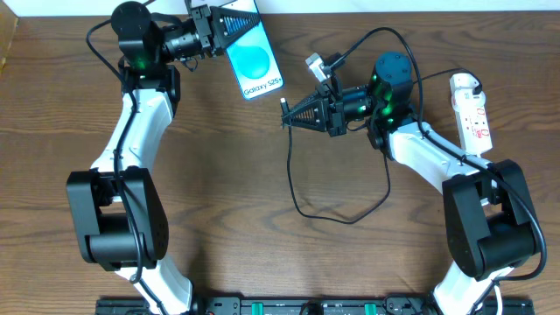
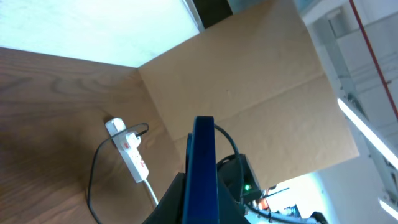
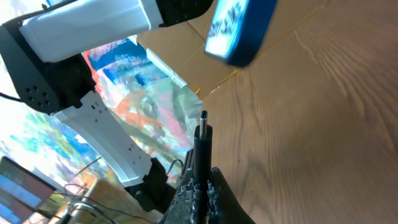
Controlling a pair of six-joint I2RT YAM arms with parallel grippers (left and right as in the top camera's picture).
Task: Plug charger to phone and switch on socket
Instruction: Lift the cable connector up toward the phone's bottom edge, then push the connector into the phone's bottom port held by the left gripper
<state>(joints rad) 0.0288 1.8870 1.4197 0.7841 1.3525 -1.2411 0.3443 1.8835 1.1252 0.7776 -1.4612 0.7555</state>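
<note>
Wood tabletop (image 1: 227, 192), overhead: left claw (image 1: 243, 24) pinches phone (image 1: 255, 66); right claw (image 1: 290, 116) pinches charger (image 1: 294, 179) tip, socket (image 1: 471, 109) well behind it. Left wrist: phone edge-on between fingers. Right wrist: tip ahead, phone beyond, offset. Likely best: square tip to port, then push straight.

Right pincer (image 3: 200, 184) clamps charger (image 3: 203, 138), tip upward; phone (image 3: 239, 26) apart, above.

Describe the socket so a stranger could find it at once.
On the wooden table, look to the far right side, past the right arm. There lies the socket, a small elongated power strip. It is the only white thing with red markings; the charger nearby is a thin black cable.
</note>
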